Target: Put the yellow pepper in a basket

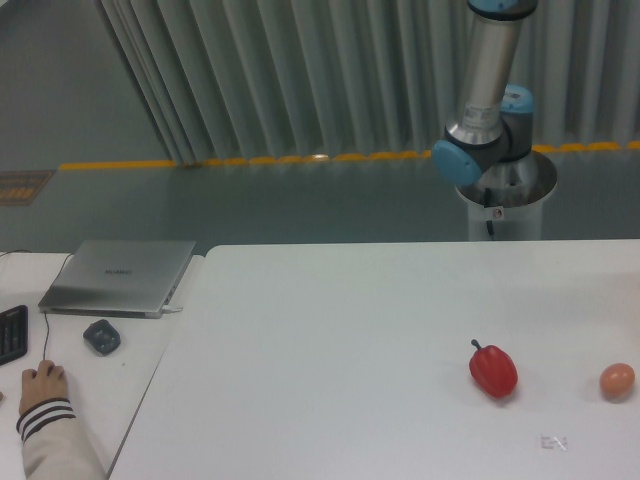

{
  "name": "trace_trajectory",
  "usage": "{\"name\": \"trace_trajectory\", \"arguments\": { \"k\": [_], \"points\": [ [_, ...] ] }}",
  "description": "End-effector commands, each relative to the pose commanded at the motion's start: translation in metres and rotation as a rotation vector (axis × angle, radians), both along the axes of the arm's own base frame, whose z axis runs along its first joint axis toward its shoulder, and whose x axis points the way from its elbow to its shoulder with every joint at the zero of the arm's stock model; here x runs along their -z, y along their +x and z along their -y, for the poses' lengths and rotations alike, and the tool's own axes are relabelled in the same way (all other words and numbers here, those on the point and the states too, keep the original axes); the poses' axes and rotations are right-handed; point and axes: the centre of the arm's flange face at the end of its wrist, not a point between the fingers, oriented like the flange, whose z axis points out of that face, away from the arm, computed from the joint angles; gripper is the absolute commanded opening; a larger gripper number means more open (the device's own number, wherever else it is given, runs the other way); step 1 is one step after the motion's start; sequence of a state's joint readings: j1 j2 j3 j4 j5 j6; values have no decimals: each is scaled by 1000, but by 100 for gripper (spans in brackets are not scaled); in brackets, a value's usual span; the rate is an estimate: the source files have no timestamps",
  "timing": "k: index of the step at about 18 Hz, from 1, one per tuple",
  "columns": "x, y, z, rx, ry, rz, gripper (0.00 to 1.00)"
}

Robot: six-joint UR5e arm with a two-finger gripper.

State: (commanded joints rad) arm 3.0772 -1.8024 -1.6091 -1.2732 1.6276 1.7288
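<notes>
Yellow pepper and end effector both out of view

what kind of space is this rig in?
Likely a lab or workshop robot cell, not a home: robot arm on a pedestal behind a white table, yellow floor line, and an operator desk with closed laptop and a hand.

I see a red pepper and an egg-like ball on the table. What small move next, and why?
Probably hold and re-check: only the red pepper and orange ball lie on the table. No yellow pepper, basket or tool shows.
</notes>
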Motion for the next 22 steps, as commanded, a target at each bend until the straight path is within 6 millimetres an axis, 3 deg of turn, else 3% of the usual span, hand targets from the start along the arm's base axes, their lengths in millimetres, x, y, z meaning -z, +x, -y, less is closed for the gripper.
{"name": "trace_trajectory", "arguments": {
  "k": [2,8,13,16,19,22],
  "points": [
    [0,0,0,5,3,0,100],
    [-7,6,-8,75,3,-3,100],
    [-24,31,-34,159,74,39,100],
    [-45,55,-61,365,75,16,100],
    [-52,76,-88,519,71,16,100],
    [-51,103,-134,623,61,18,100]
  ]
}}
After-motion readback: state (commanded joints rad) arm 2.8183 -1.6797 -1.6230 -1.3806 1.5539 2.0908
